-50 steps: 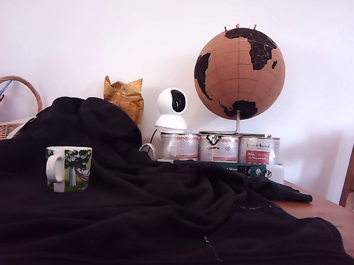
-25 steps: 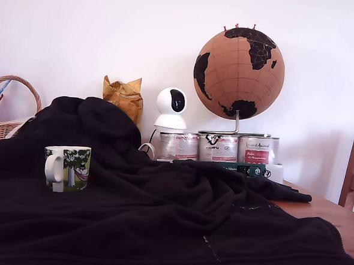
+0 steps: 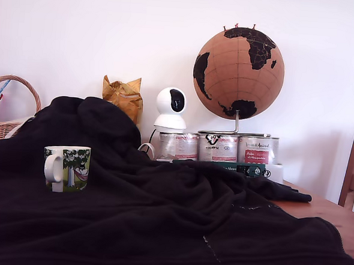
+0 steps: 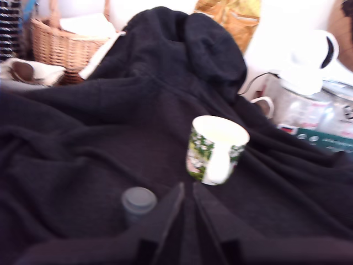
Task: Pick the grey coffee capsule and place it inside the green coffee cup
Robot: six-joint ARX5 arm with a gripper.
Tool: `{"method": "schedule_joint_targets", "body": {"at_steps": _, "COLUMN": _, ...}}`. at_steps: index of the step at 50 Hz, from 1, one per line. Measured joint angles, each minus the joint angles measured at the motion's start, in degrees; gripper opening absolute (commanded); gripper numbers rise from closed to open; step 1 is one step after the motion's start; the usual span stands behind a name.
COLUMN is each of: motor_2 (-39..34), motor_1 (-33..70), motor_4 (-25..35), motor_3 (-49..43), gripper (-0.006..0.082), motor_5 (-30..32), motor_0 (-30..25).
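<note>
Nothing's really moved besides a tiny camera drift. Your gripper (image 4: 187, 190) has its fingers pressed nearly together, empty; grey coffee capsule (image 4: 138, 201) sits just beside them on the black blanket (image 4: 83, 138), green coffee cup (image 4: 216, 149) nearby. Pick and place both left.

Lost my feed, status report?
Hand shut, empty. Grey capsule on black blanket beside it. Green cup upright, apart. Nothing between.

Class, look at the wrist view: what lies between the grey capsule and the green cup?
Only bare black blanket separates the grey capsule from the green cup.
</note>
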Motion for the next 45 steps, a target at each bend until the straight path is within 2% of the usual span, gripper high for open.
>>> {"method": "schedule_joint_targets", "body": {"at_steps": 3, "motor_2": 0.00, "motor_1": 4.04, "motor_4": -1.29, "motor_3": 3.80, "gripper": 0.0664, "motor_5": 1.11, "motor_0": 0.00}}
{"method": "schedule_joint_targets", "body": {"at_steps": 5, "motor_2": 0.00, "motor_1": 6.60, "motor_4": -1.66, "motor_3": 5.84, "gripper": 0.0703, "motor_5": 1.57, "motor_0": 0.00}}
{"method": "schedule_joint_targets", "body": {"at_steps": 32, "motor_2": 0.42, "motor_1": 42.10, "motor_4": -2.38, "motor_3": 33.38, "gripper": 0.0700, "motor_5": 8.59, "motor_0": -0.04}}
{"method": "schedule_joint_targets", "body": {"at_steps": 38, "motor_2": 3.04, "motor_1": 49.35, "motor_4": -2.51, "motor_3": 36.35, "gripper": 0.0700, "motor_5": 9.62, "motor_0": -0.04}}
{"method": "schedule_joint_targets", "body": {"at_steps": 45, "motor_2": 9.33, "motor_1": 57.37, "motor_4": -2.54, "motor_3": 37.24, "gripper": 0.0700, "motor_5": 10.40, "motor_0": -0.04}}
